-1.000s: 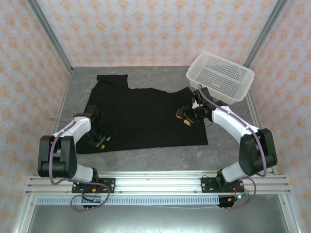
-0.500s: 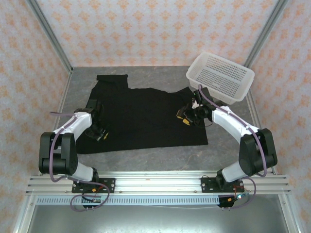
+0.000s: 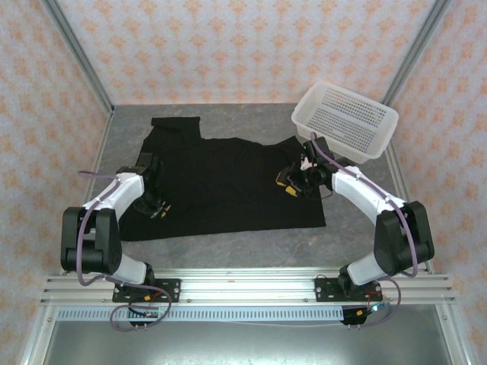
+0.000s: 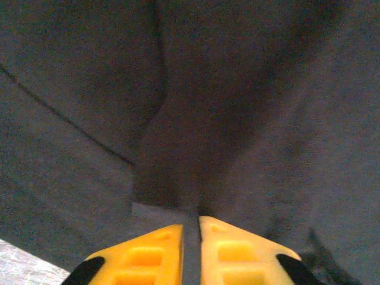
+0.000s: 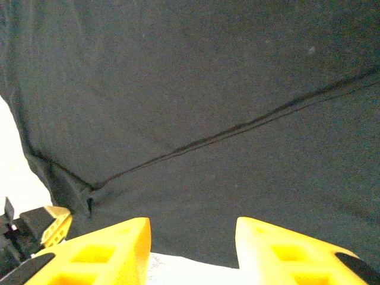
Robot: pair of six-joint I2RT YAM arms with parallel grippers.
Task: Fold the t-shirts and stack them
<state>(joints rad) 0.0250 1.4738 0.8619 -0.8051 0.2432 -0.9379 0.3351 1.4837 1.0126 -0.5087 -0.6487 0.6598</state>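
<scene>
black t-shirt (image 3: 228, 182), plain side up, spread mostly flat across the middle of the table. one short sleeve (image 3: 175, 125) sticks out at the far left. near hem slants a bit. left edge puckered into a soft ridge, under my left gripper (image 4: 191, 228). a seam (image 5: 237, 127) runs diagonally in my right wrist view.
</scene>
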